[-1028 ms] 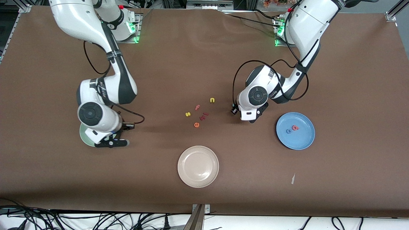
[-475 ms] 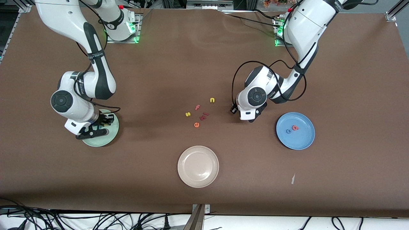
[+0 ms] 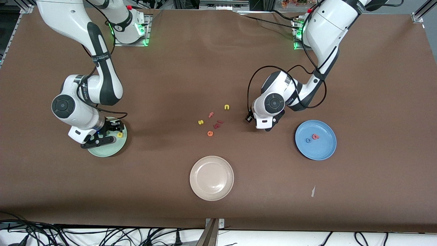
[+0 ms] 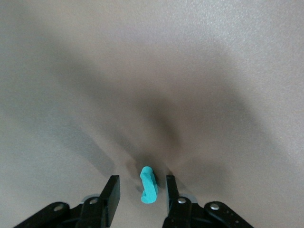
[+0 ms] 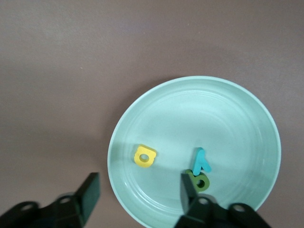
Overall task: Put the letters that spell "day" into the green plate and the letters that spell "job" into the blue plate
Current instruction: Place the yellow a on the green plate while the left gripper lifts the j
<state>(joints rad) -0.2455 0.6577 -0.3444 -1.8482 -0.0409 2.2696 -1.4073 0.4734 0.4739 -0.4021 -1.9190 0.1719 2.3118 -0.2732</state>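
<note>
Brown paper covers the tabletop [image 3: 191,61], with three plates and a scatter of foam letters on it. At the right arm's end sits the green plate [image 3: 114,147], and the right end effector [image 5: 137,192] hangs just over it with its fingers spread apart, holding nothing. In that plate lie the yellow d [image 5: 145,156], the teal y [image 5: 201,161] and the olive-green a [image 5: 200,182], the y and the a touching each other, the d apart from them. At the left arm's end sits the blue plate [image 3: 324,150] with the blue o [image 3: 308,140] and the salmon-pink b [image 3: 316,136] side by side in it. The left end effector [image 4: 142,192] is down at the tabletop between the loose letters and the blue plate, its fingers part open on either side of the teal j [image 4: 148,185], not pressing on it. A beige plate [image 3: 211,178] lies nearer the front camera than the leftover letters: a yellow s [image 3: 200,122], a yellow n [image 3: 226,107], a pink f [image 3: 211,114] and an orange e [image 3: 210,133].
</note>
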